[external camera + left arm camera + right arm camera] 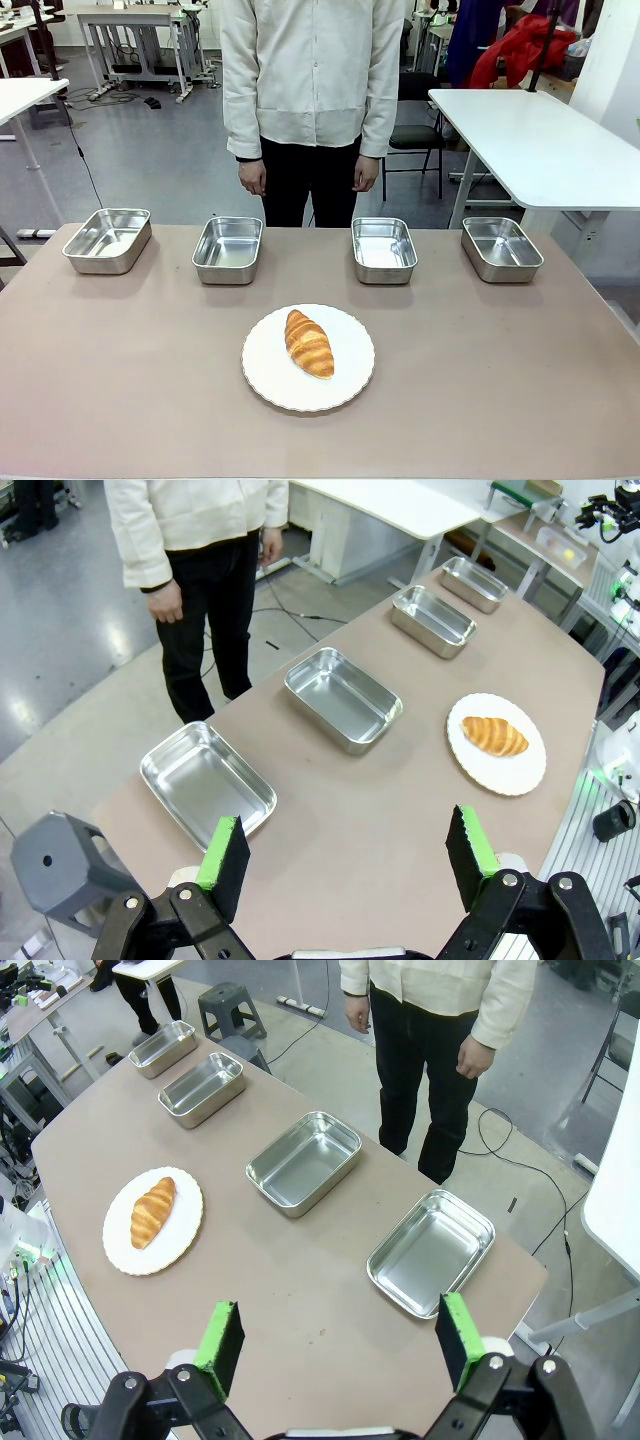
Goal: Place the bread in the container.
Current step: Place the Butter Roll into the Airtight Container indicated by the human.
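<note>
The bread (309,344), a golden-brown croissant, lies on a round white plate (270,385) at the table's middle front; it shows too as the bread (494,736) and the bread (152,1213) in the wrist views. Several shiny steel trays stand in a row behind it, any of which could be the container: tray (107,240), tray (228,250), tray (384,250), tray (501,249). My left gripper (347,865) hangs open high above the table's left end. My right gripper (340,1342) hangs open high above the right end. Both hold nothing.
A person in a pale jacket (312,70) stands at the far side, hands (253,177) down at the sides. A white table (540,140) stands at the back right. A grey stool (225,1008) stands beside the table's far end.
</note>
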Controlling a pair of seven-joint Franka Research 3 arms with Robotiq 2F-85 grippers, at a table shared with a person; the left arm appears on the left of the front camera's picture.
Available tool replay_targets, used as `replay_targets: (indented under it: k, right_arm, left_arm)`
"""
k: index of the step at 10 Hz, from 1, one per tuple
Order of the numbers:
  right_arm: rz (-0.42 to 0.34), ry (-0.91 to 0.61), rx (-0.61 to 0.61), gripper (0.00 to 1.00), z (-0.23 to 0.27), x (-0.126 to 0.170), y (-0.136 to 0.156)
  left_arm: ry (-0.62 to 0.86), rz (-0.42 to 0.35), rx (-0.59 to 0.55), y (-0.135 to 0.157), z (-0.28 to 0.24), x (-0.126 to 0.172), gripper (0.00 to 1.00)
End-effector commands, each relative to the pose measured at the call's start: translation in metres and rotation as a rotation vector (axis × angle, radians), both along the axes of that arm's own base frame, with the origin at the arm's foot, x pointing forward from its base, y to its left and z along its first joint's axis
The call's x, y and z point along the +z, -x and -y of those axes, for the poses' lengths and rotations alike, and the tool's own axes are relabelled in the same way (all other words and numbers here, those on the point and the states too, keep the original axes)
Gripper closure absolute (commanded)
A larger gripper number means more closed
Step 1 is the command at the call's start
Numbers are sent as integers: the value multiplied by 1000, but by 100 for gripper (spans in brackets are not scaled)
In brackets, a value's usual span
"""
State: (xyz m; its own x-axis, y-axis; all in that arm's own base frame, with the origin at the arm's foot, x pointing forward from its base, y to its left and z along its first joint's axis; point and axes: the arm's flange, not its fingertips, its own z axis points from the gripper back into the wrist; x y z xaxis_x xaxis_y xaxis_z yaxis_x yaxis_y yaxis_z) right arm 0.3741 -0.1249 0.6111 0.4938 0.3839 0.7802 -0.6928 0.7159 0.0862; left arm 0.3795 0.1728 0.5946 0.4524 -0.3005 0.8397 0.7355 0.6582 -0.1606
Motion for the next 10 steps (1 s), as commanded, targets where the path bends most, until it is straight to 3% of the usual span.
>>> replay_targets:
  k: [1, 10]
  right_arm:
    - [23, -9, 18, 0, 1, 1, -2]
    - [23, -9, 18, 0, 1, 1, -2]
  left_arm:
    - [9, 20, -12, -2, 1, 1, 0]
    - [9, 20, -12, -2, 1, 1, 0]
